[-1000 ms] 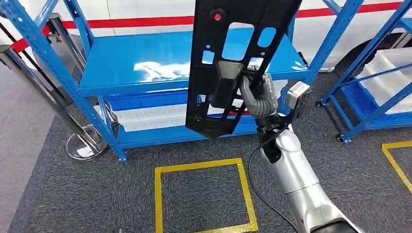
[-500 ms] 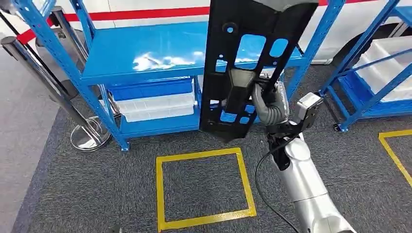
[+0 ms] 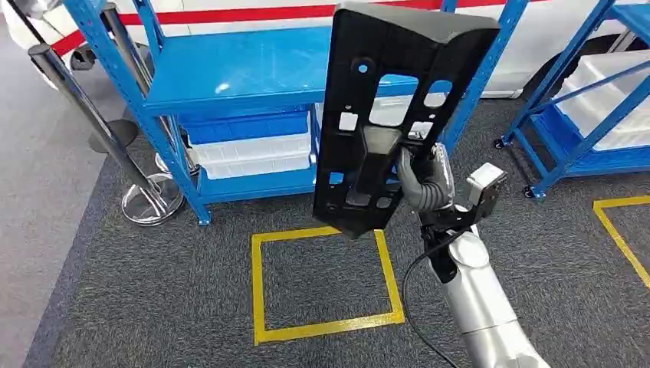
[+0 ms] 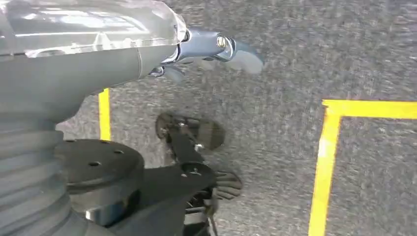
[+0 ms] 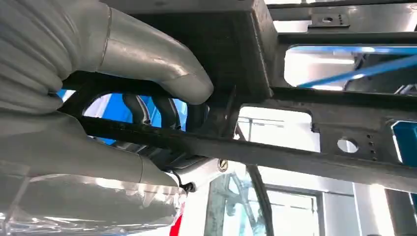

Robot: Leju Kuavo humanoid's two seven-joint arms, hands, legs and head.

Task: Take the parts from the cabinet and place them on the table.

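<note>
Head view showed the rack (image 3: 230, 73) had slid farther off, so the right robot hand (image 3: 420, 182), clamped on the black panel (image 3: 391, 107), was carrying it away.

You see a black part (image 3: 387, 115) in the grey right hand (image 3: 421, 184), a blue cabinet (image 3: 253, 69), yellow floor tape (image 3: 322, 330) on dark grey carpet (image 3: 153, 291)

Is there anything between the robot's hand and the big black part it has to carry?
No. The right hand already grips the black part, its fingers hooked through an opening, so nothing sits between them. The part hangs upright in front of the blue shelf rack. No table is in view, so that path cannot be judged.
</note>
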